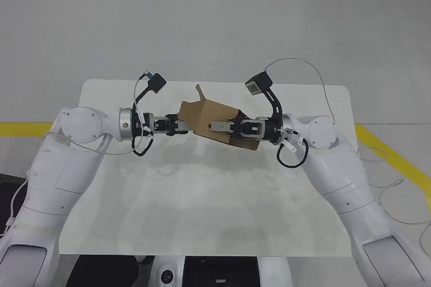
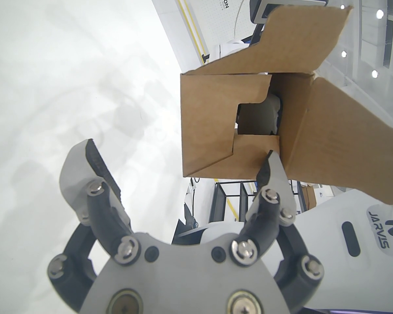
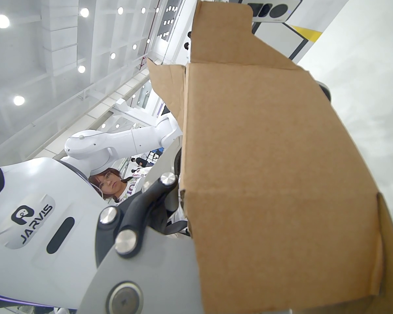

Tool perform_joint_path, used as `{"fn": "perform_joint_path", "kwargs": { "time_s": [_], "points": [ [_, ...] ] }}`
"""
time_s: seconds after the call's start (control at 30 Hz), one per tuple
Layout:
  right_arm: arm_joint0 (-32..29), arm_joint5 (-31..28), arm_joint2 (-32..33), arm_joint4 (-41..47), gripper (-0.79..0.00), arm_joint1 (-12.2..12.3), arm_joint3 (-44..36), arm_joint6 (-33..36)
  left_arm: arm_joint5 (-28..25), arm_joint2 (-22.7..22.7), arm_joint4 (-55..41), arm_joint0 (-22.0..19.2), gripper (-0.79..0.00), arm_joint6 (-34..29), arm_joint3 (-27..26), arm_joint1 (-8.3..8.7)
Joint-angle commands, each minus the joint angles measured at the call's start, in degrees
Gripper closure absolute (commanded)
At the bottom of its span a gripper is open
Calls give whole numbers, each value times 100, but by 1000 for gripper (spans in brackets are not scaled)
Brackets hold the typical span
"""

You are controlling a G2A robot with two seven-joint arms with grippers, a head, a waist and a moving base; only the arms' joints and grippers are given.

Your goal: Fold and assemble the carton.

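plain brown carton (image 1: 210, 113), white table (image 1: 201, 208), grey floor (image 1: 201, 36) crossed by a yellow stripe (image 1: 14, 129).

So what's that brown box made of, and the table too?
The carton looks like plain brown cardboard, matte, with creased folds and raw cut edges. The table looks smooth, white and slightly glossy, showing faint reflections: maybe coated board or plastic, can't tell.

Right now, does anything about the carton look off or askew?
Yes. The end of the carton facing the left gripper is half closed: two flaps folded in leave a square gap, and two others splay outward.
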Motion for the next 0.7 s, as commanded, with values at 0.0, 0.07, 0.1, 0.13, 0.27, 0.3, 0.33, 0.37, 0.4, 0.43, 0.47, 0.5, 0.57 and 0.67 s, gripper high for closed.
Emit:
{"fn": "perform_joint_path", "kwargs": {
  "time_s": [0.0, 0.07, 0.1, 0.13, 0.27, 0.3, 0.33, 0.37, 0.4, 0.43, 0.47, 0.5, 0.57, 0.67],
  "points": [
    [2, -1, -6, -3, 0, -3, 3, -5, 3, -2, -1, 2, -785, -1, -4, 2],
    [4, -2, -15, -1, 0, -6, 4, -3, 0, -2, -5, 3, -785, -11, -9, 3],
    [6, -3, -18, 1, 0, -8, 7, -2, 2, -1, -6, 4, -785, -15, -7, 4],
    [8, -5, -20, 1, 0, -9, 10, -3, 6, 2, -10, 2, -785, -26, -11, 5],
    [17, 0, -30, -1, 0, -13, 19, 9, 5, 7, -14, 0, -785, -28, -10, 6],
    [19, 1, -30, -1, 0, -14, 21, 10, 3, 10, -10, -1, -785, -32, -12, 6],
    [18, 0, -33, 2, 0, -15, 22, 18, 1, 11, -4, -4, -785, -34, -9, 7],
    [14, 5, -32, 12, 0, -15, 30, 24, 3, 12, -2, -4, -785, -28, -7, 7],
    [12, 1, -27, 15, 0, -14, 36, 32, 3, 12, 0, -4, -785, -21, -3, 7],
    [6, 0, -19, 23, 0, -12, 49, 42, 3, 10, 14, -5, -785, -10, 10, 9],
    [0, 0, -10, 32, 0, -9, 59, 55, 4, 6, 25, -6, -785, 6, 24, 10],
    [-10, -2, 6, 55, 0, -6, 68, 70, 4, -3, 46, -11, -785, 29, 42, 11],
    [-36, 8, 55, 77, 0, 10, 107, 119, 5, -43, 74, -29, -785, 106, 121, 17],
    [-84, 155, 84, 123, 0, 40, 104, 370, 12, -115, 146, -88, -785, 245, 259, 25]
  ]
}}
